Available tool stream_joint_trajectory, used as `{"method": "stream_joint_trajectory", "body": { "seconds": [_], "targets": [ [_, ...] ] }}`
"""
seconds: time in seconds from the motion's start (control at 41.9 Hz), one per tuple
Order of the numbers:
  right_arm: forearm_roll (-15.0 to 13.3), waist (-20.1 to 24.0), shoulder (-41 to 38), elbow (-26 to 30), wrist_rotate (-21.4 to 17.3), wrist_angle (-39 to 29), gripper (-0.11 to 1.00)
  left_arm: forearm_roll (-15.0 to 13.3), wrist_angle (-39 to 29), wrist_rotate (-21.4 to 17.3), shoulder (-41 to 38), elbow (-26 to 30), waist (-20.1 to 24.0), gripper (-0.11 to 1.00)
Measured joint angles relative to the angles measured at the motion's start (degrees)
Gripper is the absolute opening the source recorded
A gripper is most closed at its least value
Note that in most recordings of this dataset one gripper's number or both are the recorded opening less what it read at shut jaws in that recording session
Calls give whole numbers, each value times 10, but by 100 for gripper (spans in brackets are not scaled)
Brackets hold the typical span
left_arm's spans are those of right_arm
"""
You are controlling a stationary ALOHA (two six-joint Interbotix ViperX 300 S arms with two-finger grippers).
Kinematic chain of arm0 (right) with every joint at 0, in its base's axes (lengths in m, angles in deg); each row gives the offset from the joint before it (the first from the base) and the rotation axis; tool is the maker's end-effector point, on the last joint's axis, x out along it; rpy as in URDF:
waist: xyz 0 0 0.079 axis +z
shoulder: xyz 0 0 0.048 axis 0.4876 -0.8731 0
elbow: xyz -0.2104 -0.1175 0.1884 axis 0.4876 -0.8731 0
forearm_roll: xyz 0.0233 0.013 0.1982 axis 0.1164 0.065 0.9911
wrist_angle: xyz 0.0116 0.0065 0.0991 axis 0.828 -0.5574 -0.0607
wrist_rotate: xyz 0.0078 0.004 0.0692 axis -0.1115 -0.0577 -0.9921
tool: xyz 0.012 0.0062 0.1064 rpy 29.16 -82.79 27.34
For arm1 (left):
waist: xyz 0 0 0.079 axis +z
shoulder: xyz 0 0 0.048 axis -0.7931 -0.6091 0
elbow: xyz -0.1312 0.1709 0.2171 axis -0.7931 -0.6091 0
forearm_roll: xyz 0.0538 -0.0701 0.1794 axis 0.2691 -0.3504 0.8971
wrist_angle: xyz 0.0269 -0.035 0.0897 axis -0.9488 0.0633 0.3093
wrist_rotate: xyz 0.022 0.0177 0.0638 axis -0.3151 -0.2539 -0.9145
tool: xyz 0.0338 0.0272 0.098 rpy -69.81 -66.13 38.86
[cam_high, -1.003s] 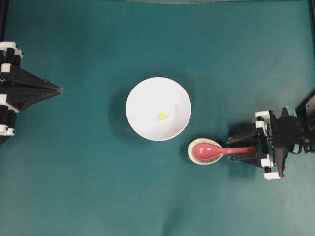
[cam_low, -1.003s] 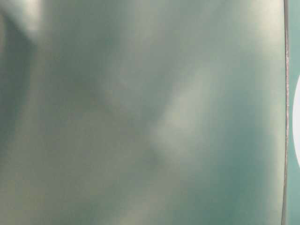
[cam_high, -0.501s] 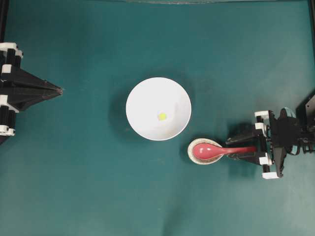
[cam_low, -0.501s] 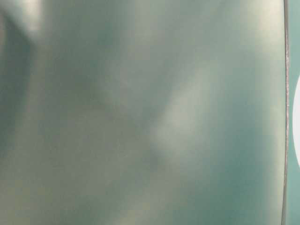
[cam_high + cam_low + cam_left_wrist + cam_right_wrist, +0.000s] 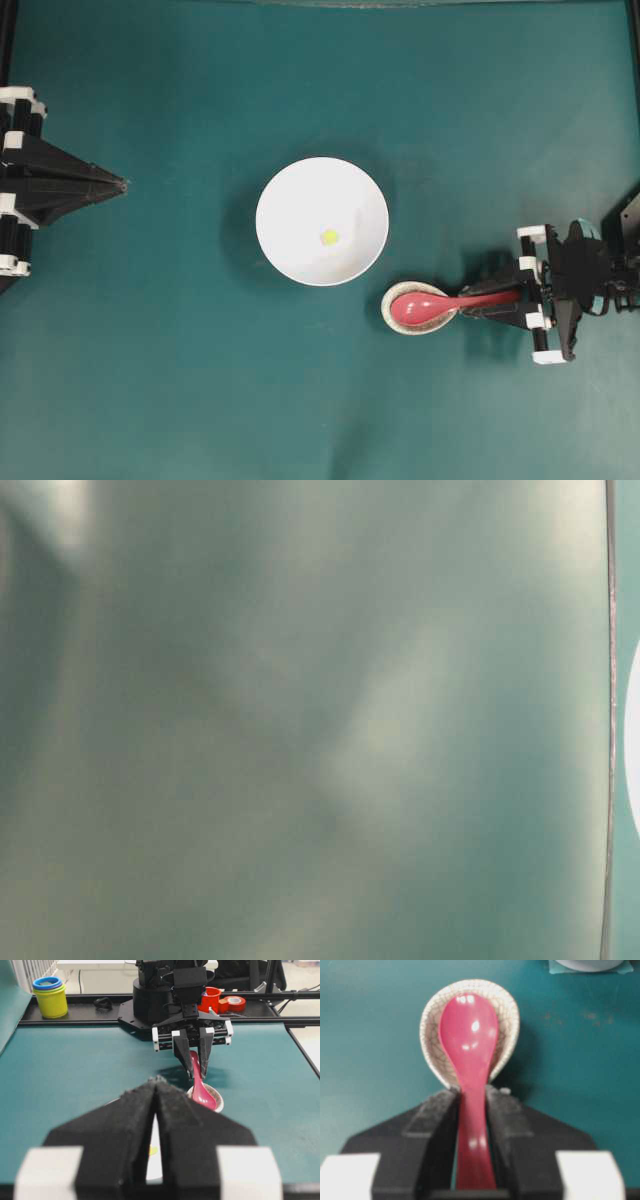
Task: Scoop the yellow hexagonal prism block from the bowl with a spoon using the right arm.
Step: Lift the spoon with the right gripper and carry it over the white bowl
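Observation:
The white bowl (image 5: 290, 190) sits mid-table, and the tiny yellow hexagonal prism block (image 5: 329, 237) lies inside it. To the bowl's lower right, the red-pink spoon (image 5: 425, 305) has its scoop in a speckled beige spoon rest (image 5: 420, 329). My right gripper (image 5: 468, 302) is shut on the spoon's handle, a finger pressed to each side, as the right wrist view shows at the spoon (image 5: 469, 1035). Far to the left, my left gripper (image 5: 122, 184) is shut and holds nothing. In the left wrist view it hides most of the bowl, leaving the block (image 5: 152, 1150) just showing.
Beyond the table's far edge, behind the right arm's base, stand stacked yellow and blue cups (image 5: 50, 995) and red tape rolls (image 5: 220, 1000). The table-level view is a teal blur.
The right gripper's jaws have closed from wide open onto the spoon's handle. The spoon, bowl, block and left arm have stayed where they were.

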Motion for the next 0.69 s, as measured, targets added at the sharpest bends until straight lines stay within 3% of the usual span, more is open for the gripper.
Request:
{"method": "stream_joint_trajectory", "body": {
  "seconds": [0.287, 0.525, 0.692],
  "targets": [
    [0, 0, 47, 2, 1, -34, 24, -1, -1, 0, 2, 0, -1, 0],
    [0, -4, 154, 19, 26, -147, 24, -1, -1, 1, 2, 0, -1, 0],
    [0, -49, 224, 51, 57, -257, 24, -1, -1, 1, 2, 0, 0, 0]
  ]
}}
